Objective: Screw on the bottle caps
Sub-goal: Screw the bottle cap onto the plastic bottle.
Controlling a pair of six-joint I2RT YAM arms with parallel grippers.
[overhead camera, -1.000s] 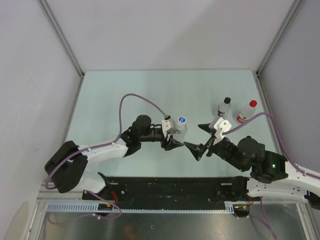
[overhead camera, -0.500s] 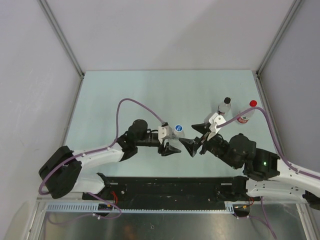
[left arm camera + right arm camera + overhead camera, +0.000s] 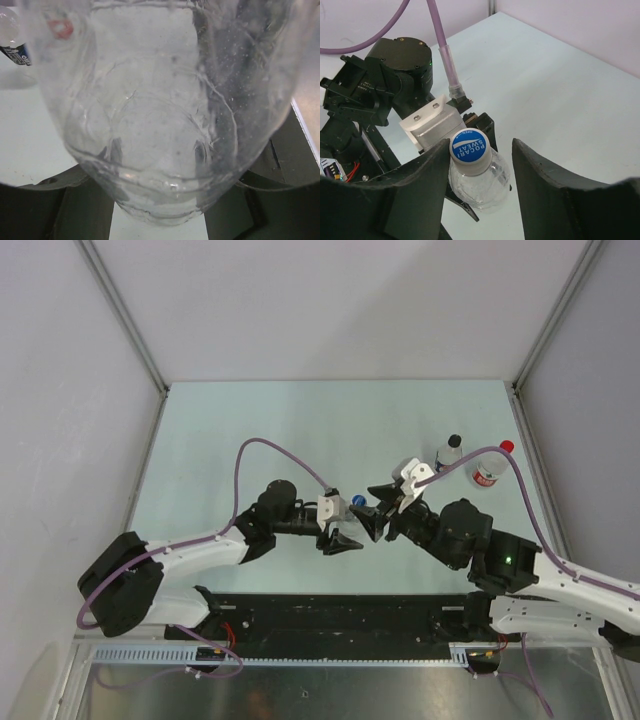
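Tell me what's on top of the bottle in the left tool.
A blue cap with white lettering tops the bottle. It covers the threads, so how far it is screwed on cannot be seen.

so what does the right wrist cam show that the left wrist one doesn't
Only the right wrist: the blue cap sitting on top of the clear bottle, the right jaws open either side of that cap, and the left arm with its purple cable. Only the left wrist: a second bottle in the top left corner. Both: the clear bottle held in the left jaws, and the pale table.
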